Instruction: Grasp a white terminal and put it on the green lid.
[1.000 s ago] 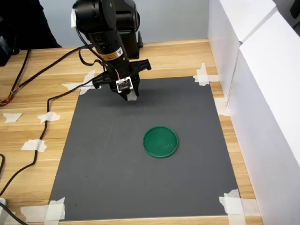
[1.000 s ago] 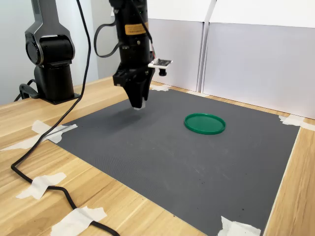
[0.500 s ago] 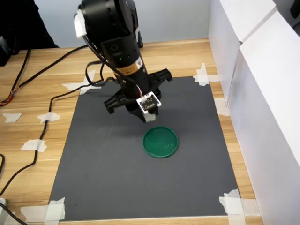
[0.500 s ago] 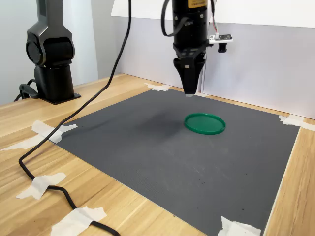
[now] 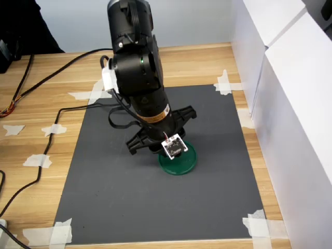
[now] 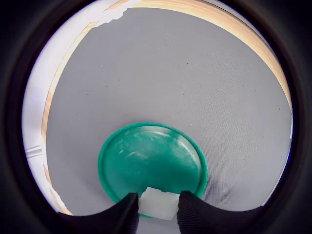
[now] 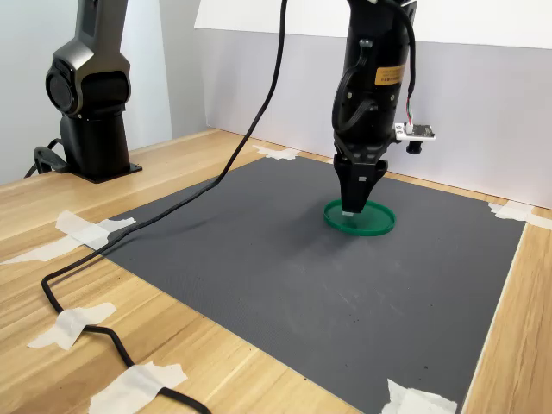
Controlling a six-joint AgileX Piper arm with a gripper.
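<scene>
placing step: claw (image 6: 156, 207) closed on white terminal (image 6: 158, 203), poised low over near edge of green lid (image 6: 151, 163) on dark mat (image 7: 259, 259) atop desk (image 7: 52, 216); next, likely a short lowering, then opening to release inside rim.

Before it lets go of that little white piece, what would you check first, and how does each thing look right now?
1. White terminal held between the fingers: ok.
2. Gripper over the green lid: ok, near the edge.
3. Terminal touching the lid: cannot tell.
4. Lid flat on the grey mat: ok.
5. Lid surface free of other objects: ok.
</scene>
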